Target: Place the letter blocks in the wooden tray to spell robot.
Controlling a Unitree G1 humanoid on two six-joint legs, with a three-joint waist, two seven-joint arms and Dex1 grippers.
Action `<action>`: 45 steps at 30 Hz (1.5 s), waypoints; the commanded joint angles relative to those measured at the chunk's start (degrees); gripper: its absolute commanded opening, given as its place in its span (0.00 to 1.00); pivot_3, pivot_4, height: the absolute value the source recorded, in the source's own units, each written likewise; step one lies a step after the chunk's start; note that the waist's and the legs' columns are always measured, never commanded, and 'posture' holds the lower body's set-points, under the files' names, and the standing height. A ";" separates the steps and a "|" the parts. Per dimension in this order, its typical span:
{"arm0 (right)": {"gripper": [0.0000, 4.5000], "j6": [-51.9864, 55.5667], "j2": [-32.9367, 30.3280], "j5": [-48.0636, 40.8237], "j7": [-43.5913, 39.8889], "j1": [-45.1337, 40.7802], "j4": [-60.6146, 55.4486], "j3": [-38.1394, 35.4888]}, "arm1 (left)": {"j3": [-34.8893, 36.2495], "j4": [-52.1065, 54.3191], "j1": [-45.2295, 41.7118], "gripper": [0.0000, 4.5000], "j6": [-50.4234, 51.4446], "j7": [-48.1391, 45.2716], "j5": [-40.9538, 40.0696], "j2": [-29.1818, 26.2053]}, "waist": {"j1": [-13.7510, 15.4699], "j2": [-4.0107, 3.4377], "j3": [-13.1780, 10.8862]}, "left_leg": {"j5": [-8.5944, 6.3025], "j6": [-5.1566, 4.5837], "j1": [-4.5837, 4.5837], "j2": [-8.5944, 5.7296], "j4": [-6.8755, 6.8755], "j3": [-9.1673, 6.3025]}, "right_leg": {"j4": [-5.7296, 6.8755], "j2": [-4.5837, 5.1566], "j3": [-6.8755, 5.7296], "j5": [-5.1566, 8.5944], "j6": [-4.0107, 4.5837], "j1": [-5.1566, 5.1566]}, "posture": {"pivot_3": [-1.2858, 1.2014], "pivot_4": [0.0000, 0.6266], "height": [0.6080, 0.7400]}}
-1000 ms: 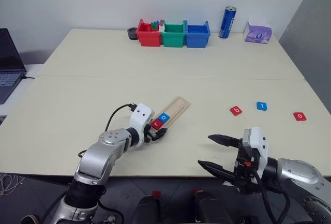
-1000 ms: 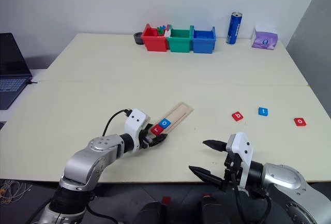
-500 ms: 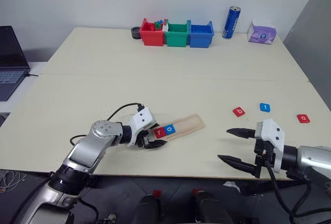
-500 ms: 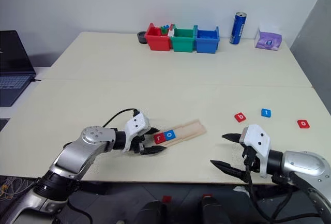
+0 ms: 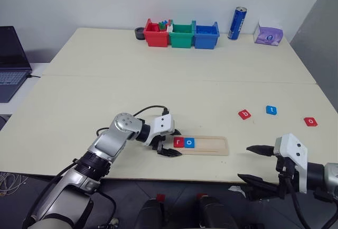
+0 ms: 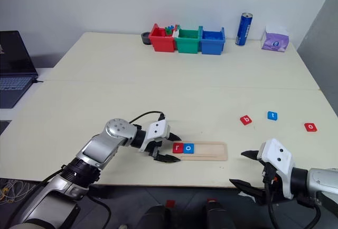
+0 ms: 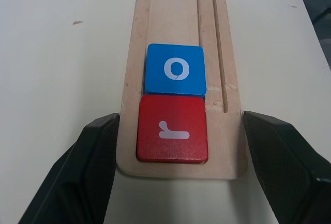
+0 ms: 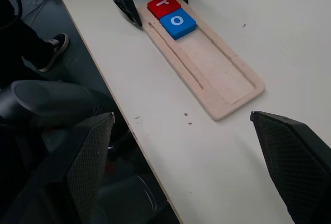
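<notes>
Near the front edge of the table, at about 6 o'clock in the head views, the wooden tray is laid flat, its length running from 9 to 3 o'clock. Two letter blocks are seated in its groove at the 9 o'clock end: the red "r" block outermost and the blue "o" block touching it on the 3 o'clock side; the remainder of the groove is bare wood. The left hand is set around that 9 o'clock end, its black fingers spread to either side of the tray's width. In the left wrist view they are seen flanking the wood; whether they press against it cannot be told.

The right hand is held at about 4 o'clock, just past the table's front edge and well apart from the tray, its fingers spread wide with nothing between them.

Three more blocks are lying loose on the table at about 3 o'clock: the red "b" block, the blue "t" block just beside it, and the red "o" block farther out.

At 12 o'clock, along the far edge, a red bin, a green bin and a blue bin are lined up touching, with a blue can standing upright near them.
</notes>
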State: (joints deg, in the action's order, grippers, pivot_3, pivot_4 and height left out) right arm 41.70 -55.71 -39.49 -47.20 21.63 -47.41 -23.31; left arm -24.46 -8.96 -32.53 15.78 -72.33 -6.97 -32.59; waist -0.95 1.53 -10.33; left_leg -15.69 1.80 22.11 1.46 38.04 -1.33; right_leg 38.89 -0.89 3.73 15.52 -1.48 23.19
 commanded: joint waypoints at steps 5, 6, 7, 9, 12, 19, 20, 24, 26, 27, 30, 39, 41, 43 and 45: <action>1.00 -0.23 -0.39 0.34 -1.29 0.48 -0.58 -3.31 | -2.30 -1.96 -1.70 0.75 0.42 0.12 2.94 4.82 | 0.15 0.00 0.00 | 0.00 0.00 0.02 -0.01 0.03 0.00 | -0.01 0.01 0.01 -0.01 -0.01 -0.01 | 0.52 0.24 1.00; 1.00 -0.26 -0.43 0.50 -1.47 0.64 -0.40 -3.52 | -2.39 -2.51 -2.09 0.75 0.37 0.38 3.37 5.53 | 0.21 0.00 0.00 | 0.00 0.00 0.02 -0.01 0.03 0.00 | -0.01 0.01 0.01 -0.01 -0.02 -0.01 | 0.52 0.24 1.00; 1.00 -0.29 -0.46 0.58 -1.73 0.75 -0.17 -3.75 | -2.39 -3.20 -2.67 0.75 0.52 0.70 3.65 6.34 | 0.28 0.00 0.01 | 0.00 0.00 0.03 -0.02 0.03 -0.01 | 0.00 0.01 0.00 -0.01 -0.02 -0.01 | 0.52 0.24 1.00; 1.00 -0.32 -0.48 0.73 -2.24 1.05 0.16 -4.26 | -2.26 -4.04 -3.46 0.75 0.70 1.04 3.93 7.51 | 0.39 0.01 0.00 | 0.00 0.00 0.02 -0.05 0.04 -0.01 | 0.00 0.01 0.00 -0.01 -0.02 -0.02 | 0.52 0.24 1.00; 1.00 -0.46 -0.64 1.21 -3.01 1.54 0.67 -4.91 | -2.21 -4.82 -4.25 0.75 1.21 1.59 4.64 8.82 | 0.43 0.01 0.01 | 0.00 0.00 0.02 -0.06 0.04 0.00 | 0.00 0.00 0.00 -0.01 -0.03 -0.02 | 0.52 0.24 1.00; 1.00 -0.94 -0.28 2.36 -3.63 1.51 0.79 -4.63 | -2.05 -5.49 -5.06 0.75 2.61 2.98 6.16 10.35 | 0.46 0.01 0.01 | 0.00 0.00 0.00 -0.08 0.05 -0.01 | 0.01 -0.01 0.00 -0.02 -0.03 -0.02 | 0.52 0.24 1.00; 1.00 -0.90 -0.20 2.40 -3.54 1.31 0.72 -4.34 | -2.05 -5.55 -5.12 0.75 2.76 2.79 6.19 10.29 | 0.46 0.01 0.01 | 0.00 0.00 0.00 -0.08 0.05 -0.01 | 0.01 -0.01 0.00 -0.02 -0.03 -0.02 | 0.52 0.24 1.00; 1.00 -0.80 -0.09 2.28 -3.35 0.52 0.76 -3.67 | -1.72 -5.09 -5.18 0.98 4.00 2.08 5.64 10.05 | 0.45 0.01 0.01 | 0.00 0.00 -0.02 -0.08 0.05 0.00 | 0.04 -0.02 0.00 -0.02 -0.03 -0.02 | 0.52 0.24 1.00; 1.00 -0.70 -0.12 2.15 -3.35 0.15 0.81 -3.48 | -1.51 -4.93 -5.08 1.00 3.81 2.10 5.60 10.07 | 0.45 0.01 0.01 | 0.00 0.00 -0.02 -0.08 0.05 0.00 | 0.04 -0.03 0.00 -0.02 -0.03 -0.02 | 0.52 0.24 1.00; 1.00 -0.59 -0.16 2.08 -3.33 -0.08 0.81 -3.40 | -1.41 -4.78 -5.01 1.00 3.64 1.91 5.48 9.97 | 0.44 0.01 0.00 | 0.00 0.00 -0.02 -0.08 0.05 0.00 | 0.05 -0.03 0.00 -0.02 -0.03 -0.02 | 0.52 0.24 1.00; 1.00 -0.32 -0.21 1.96 -3.33 -0.52 0.80 -3.26 | -1.07 -4.60 -4.89 1.00 3.04 2.04 5.37 9.87 | 0.44 0.01 0.00 | 0.00 0.00 -0.03 -0.07 0.05 0.00 | 0.05 -0.04 0.00 -0.02 -0.03 -0.02 | 0.52 0.24 1.00; 1.00 0.69 0.98 -0.08 -1.66 -3.93 1.87 -4.70 | 2.29 -2.50 -3.33 1.00 0.93 1.94 3.49 6.45 | 0.01 0.02 0.00 | 0.00 0.00 -0.03 -0.02 0.03 -0.02 | 0.06 -0.08 0.01 -0.02 -0.03 -0.01 | 0.52 0.24 1.00; 1.00 0.91 1.30 -0.47 -1.21 -4.64 2.10 -4.80 | 2.89 -1.91 -2.99 1.00 0.89 1.74 2.84 5.88 | -0.10 0.02 0.00 | 0.00 0.00 -0.03 -0.02 0.02 -0.03 | 0.06 -0.08 0.01 -0.02 -0.03 -0.01 | 0.52 0.24 1.00; 1.00 1.35 2.38 -1.57 0.45 -6.13 2.50 -4.82 | 4.21 -0.62 -2.26 1.00 1.43 1.33 1.59 4.92 | -0.15 0.03 -0.01 | 0.00 0.00 -0.02 0.01 0.02 -0.03 | 0.06 -0.08 0.01 -0.02 -0.03 -0.01 | 0.52 0.24 1.00; 1.00 2.57 4.39 -3.04 3.61 -8.16 2.71 -4.78 | 5.73 1.69 -0.96 1.00 2.04 0.53 -0.05 3.28 | -0.36 0.03 -0.01 | 0.00 0.00 -0.01 0.03 0.02 -0.04 | 0.06 -0.08 0.02 -0.02 -0.03 -0.01 | 0.52 0.24 1.00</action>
State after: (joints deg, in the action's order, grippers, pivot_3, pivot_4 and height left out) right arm 43.68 -52.11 -40.67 -45.77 14.52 -44.53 -26.28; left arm -21.19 -10.60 -33.64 17.51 -71.07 -4.98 -28.36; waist -1.31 1.57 -10.34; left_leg -15.68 1.81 22.11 1.51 38.06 -1.38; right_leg 38.95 -0.97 3.76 15.50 -1.51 23.19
